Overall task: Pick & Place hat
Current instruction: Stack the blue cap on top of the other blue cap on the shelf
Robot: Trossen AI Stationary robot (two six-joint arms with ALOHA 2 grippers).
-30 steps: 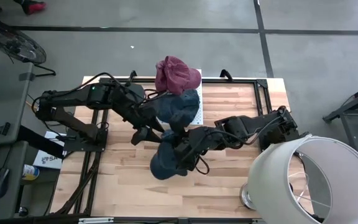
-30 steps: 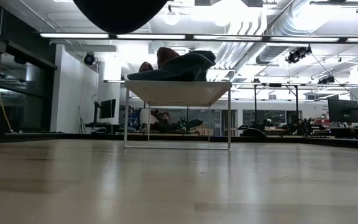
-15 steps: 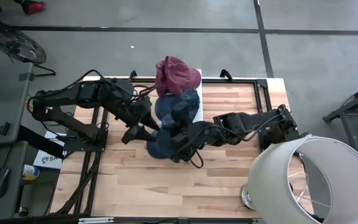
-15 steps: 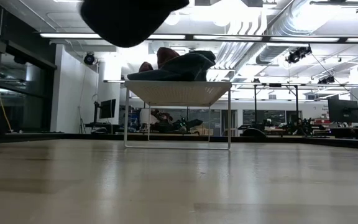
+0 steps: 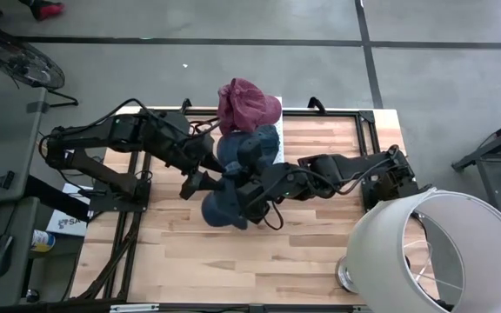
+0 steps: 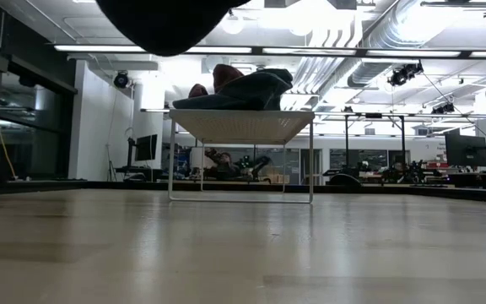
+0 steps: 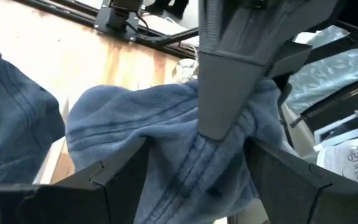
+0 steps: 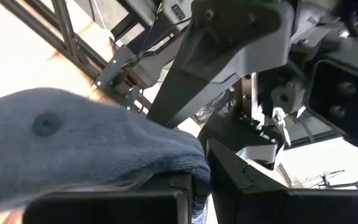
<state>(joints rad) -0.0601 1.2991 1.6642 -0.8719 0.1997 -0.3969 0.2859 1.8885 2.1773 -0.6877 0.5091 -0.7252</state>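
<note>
A dark blue cloth hat hangs in the air over the table's middle; in the low view it shows as a dark mass at the top. My right gripper is shut on it. My left gripper is open at the hat's left side, and its two fingers stand on either side of the bunched blue cloth. A maroon hat and another blue hat lie piled on a white wire rack at the far edge. My right gripper pinches the hat's edge between its two fingers, coming level from the table's right. The hat is lifted clear and sags below and to the left of the fingers. My left gripper: I cannot tell whether its open fingers touch the cloth between them.
A large white lampshade stands at the table's near right corner. The rack with the two hats sits at the far edge, just beyond both grippers. Bare wood lies toward the near edge.
My right gripper has carried the blue hat toward the table's far edge and a little to the left, closer to my left gripper and the rack. The hat has stayed lifted clear and shut in the fingers.
</note>
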